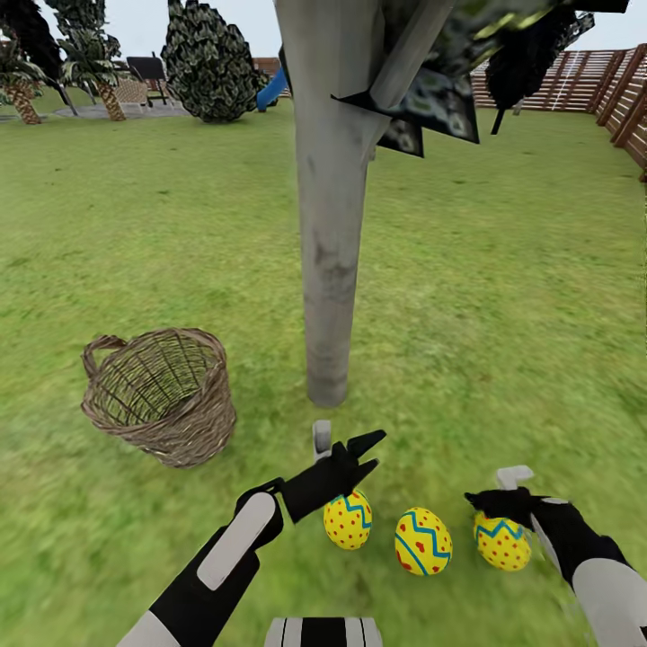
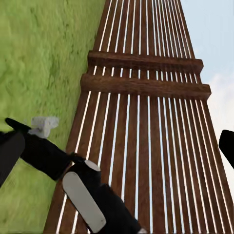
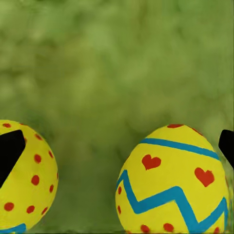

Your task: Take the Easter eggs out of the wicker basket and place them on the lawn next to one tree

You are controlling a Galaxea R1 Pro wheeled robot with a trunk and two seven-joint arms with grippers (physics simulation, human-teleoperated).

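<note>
wicker basket (image 1: 160,395) beside grey tree (image 1: 329,270), wooden fence (image 1: 593,85) behind

The lawn (image 1: 503,296) is viewed from the head camera, from above and forward, with the tree (image 1: 331,225) close at 12 o'clock and the fence (image 1: 620,94) far off at 2 o'clock. That fence (image 2: 146,122) is faced by the left wrist camera, across grass. The three Easter eggs (image 1: 422,541) are seen from the head; two (image 3: 173,183) are framed very near by the right wrist camera.
</note>
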